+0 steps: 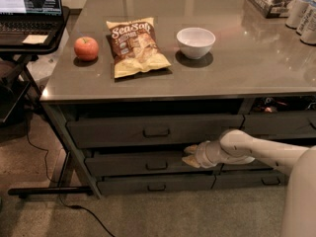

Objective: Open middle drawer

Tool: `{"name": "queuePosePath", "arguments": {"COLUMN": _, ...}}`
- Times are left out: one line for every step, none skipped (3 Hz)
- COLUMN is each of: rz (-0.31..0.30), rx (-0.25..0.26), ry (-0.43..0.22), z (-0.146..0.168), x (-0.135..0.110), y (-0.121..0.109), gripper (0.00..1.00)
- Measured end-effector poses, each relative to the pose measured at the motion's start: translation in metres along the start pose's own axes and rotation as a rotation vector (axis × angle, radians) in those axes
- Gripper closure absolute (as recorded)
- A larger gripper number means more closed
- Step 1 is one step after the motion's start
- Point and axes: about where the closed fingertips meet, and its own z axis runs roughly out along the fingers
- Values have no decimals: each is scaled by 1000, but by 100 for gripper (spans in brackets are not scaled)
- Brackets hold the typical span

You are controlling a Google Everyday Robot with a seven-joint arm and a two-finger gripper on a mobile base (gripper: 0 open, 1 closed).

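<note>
The middle drawer point(128, 164) is the low dark grey front second from the top on the left stack, with a small loop handle point(157, 166) at its centre. Its front stands slightly proud of the drawer below. My gripper point(190, 155) reaches in from the right on a white arm point(256, 152). It sits at the drawer's upper right edge, a little to the right of the handle and not on it. The gap above the drawer front is dark, and the tray inside is hidden.
A taller drawer point(153, 130) lies above and a slim one point(156, 185) below. On the table top point(247, 68) are an apple point(86, 48), a chip bag point(135, 45), a white bowl point(195, 42) and cans point(302, 11). A laptop stand point(29, 28) and cable point(74, 206) lie to the left.
</note>
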Motion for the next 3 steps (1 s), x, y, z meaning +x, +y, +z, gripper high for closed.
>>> {"name": "queuePosePath", "arguments": {"rz": 0, "rx": 0, "ry": 0, "z": 0, "x": 0, "y": 0, "gripper": 100}}
{"name": "queuePosePath", "arguments": {"rz": 1, "rx": -4, "ry": -1, "z": 0, "x": -1, "y": 0, "gripper": 100}}
{"name": "queuePosePath", "arguments": {"rz": 1, "rx": -6, "ry": -2, "z": 1, "x": -1, "y": 1, "gripper": 100}}
